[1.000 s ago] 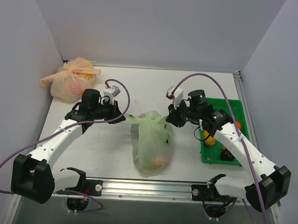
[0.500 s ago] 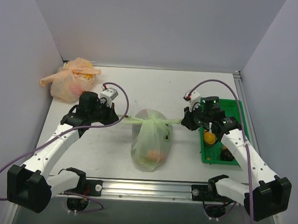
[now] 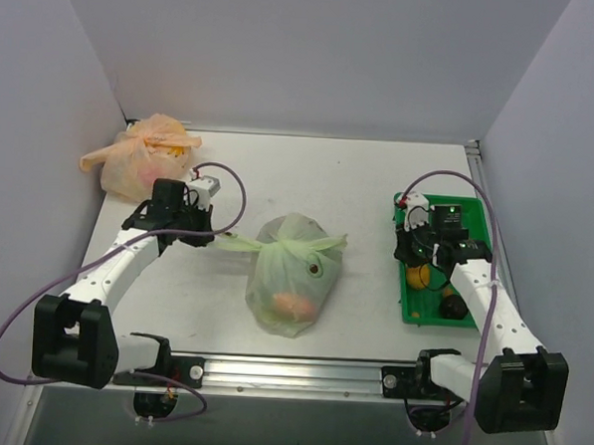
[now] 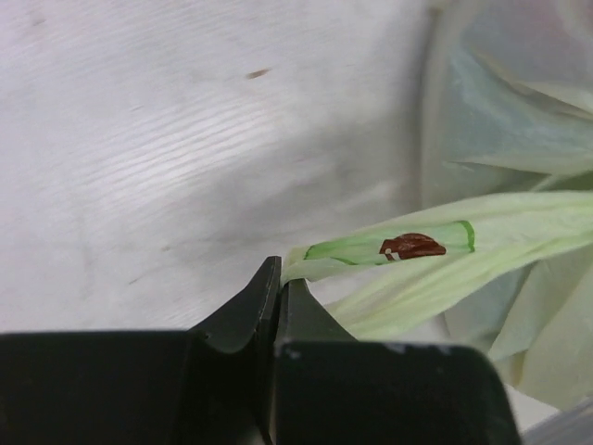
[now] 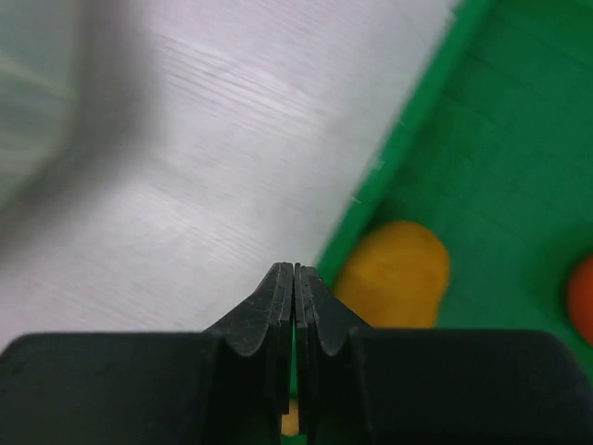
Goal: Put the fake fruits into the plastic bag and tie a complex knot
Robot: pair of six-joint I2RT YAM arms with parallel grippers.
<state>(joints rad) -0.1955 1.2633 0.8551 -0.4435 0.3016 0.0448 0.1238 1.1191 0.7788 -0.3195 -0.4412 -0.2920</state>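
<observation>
The pale green plastic bag [image 3: 292, 274] lies on the table between the arms, its handles crossed in a knot at its top. Orange fake fruits [image 3: 291, 304] show through its lower part. My left gripper [image 3: 208, 238] is shut on the end of the left handle [image 4: 389, 248], which runs taut to the bag [image 4: 519, 111]; the fingertips [image 4: 269, 283] pinch the film. The right handle lies loose beside the knot. My right gripper [image 3: 407, 260] is shut on nothing, over the left rim of the green tray [image 5: 500, 139], next to a yellow-orange fruit [image 5: 394, 275].
The green tray [image 3: 477, 217] at the right holds a yellow fruit [image 3: 417, 279], a dark fruit [image 3: 455, 307] and an orange one [image 5: 582, 297]. A tied peach-orange bag [image 3: 141, 160] sits at the back left corner. White walls close in the table.
My right gripper has let go of the right handle and moved right to the tray. My left gripper pulled its handle further left, and the bag slid left with it.
</observation>
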